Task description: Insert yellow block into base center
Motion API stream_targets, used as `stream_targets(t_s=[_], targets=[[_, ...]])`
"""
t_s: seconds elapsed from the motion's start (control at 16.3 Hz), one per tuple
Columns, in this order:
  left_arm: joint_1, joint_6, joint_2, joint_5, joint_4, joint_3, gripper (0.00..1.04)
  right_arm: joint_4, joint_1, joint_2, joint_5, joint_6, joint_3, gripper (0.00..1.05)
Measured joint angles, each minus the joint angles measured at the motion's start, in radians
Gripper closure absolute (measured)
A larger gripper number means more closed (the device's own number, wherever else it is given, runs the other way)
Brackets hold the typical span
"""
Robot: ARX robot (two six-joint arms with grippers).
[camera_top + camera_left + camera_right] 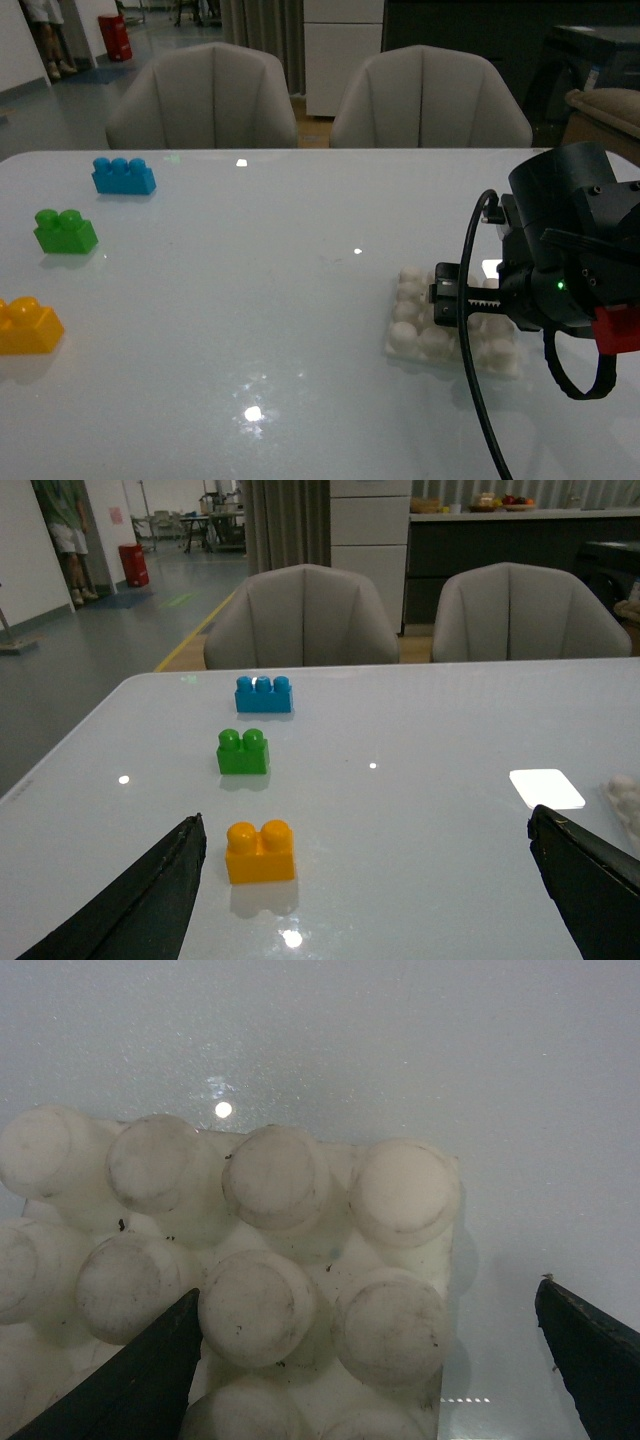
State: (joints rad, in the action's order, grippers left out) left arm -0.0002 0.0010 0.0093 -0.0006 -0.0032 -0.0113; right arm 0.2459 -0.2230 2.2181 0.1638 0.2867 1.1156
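The yellow block (28, 325) sits on the white table at the near left edge. In the left wrist view it (260, 851) lies just inside one finger (150, 900) of my open, empty left gripper (365, 880), apart from it. The base (410, 330), a white studded plate, lies on the right side of the table. My right gripper (450, 300) hovers low over it, open and empty. In the right wrist view the base (300, 1260) fills the space under the right gripper (365, 1360), with one finger (130, 1380) over its studs and the other beyond its edge.
A green two-stud brick (65, 231) and a blue three-stud brick (123, 175) stand farther back on the left. A flat white rectangle (546, 788) of glare shows near the base. Two grey chairs (210, 95) stand behind the table.
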Motion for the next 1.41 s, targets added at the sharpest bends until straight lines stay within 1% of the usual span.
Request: stream_targets(t_s=[0.18,0.37,0.67,0.92,1.16,1.41], targets=[[0.0,0.0,0.0,0.0,0.0,0.0,0.07,0.065,-0.021,0.029,0.001,0.091,-0.006,0.06],[0.0,0.0,0.0,0.0,0.0,0.0,0.07,0.072,-0.048,0.045,-0.005,0.098,0.011,0.06],[0.0,0.0,0.0,0.0,0.0,0.0,0.07,0.014,-0.132,0.083,-0.041,0.127,0.108,0.06],[0.0,0.0,0.0,0.0,0.0,0.0,0.07,0.005,-0.146,0.087,-0.041,0.139,0.122,0.06],[0.0,0.0,0.0,0.0,0.0,0.0,0.07,-0.035,-0.217,0.1,-0.064,0.206,0.171,0.06],[0.0,0.0,0.0,0.0,0.0,0.0,0.07,-0.043,-0.235,0.101,-0.073,0.246,0.181,0.06]])
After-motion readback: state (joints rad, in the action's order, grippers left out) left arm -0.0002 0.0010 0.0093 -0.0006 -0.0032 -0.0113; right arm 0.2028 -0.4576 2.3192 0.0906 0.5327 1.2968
